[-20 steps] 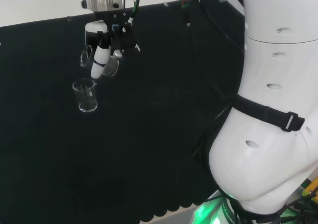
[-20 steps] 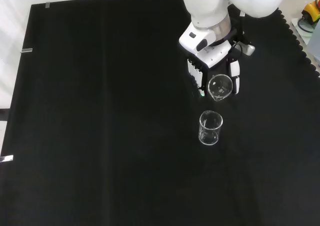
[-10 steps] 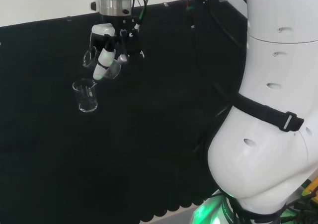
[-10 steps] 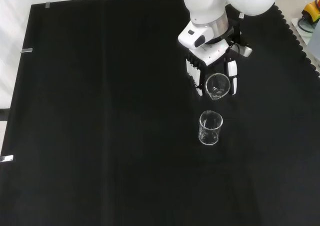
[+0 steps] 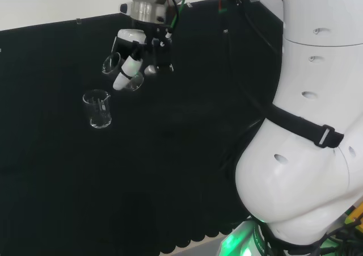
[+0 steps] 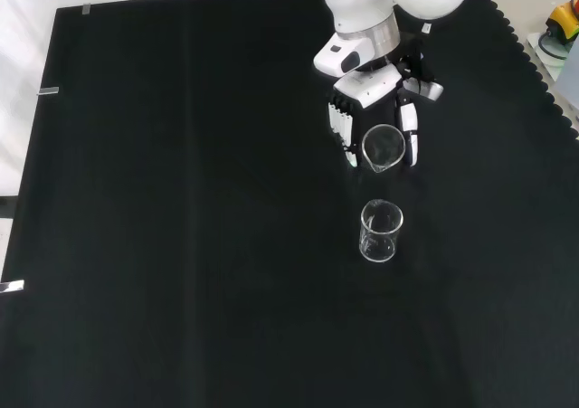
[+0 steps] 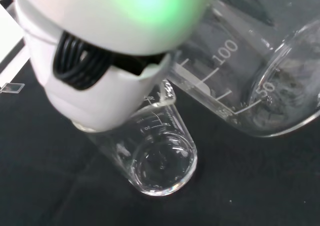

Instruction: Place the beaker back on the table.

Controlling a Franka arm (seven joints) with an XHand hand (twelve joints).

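A clear glass beaker hangs above the cloth in my hand, tilted so that its mouth and spout face the front camera. White fingers curl down one side of it and another down the other. In the head view the hand holds this beaker up and to the right of a second beaker. That second beaker stands upright on the black cloth, apart from the hand. In the wrist view the held beaker looms close, with the standing beaker beneath a blurred white hand part.
Black cloth covers the bench, with wide bare stretches to the left and below in the front view. The arm's big white links take up the right of the head view. The cloth's scalloped edge runs along the front view's right.
The hand has shifted the held beaker a little: left in the front view, right in the head view. The standing beaker has not moved.
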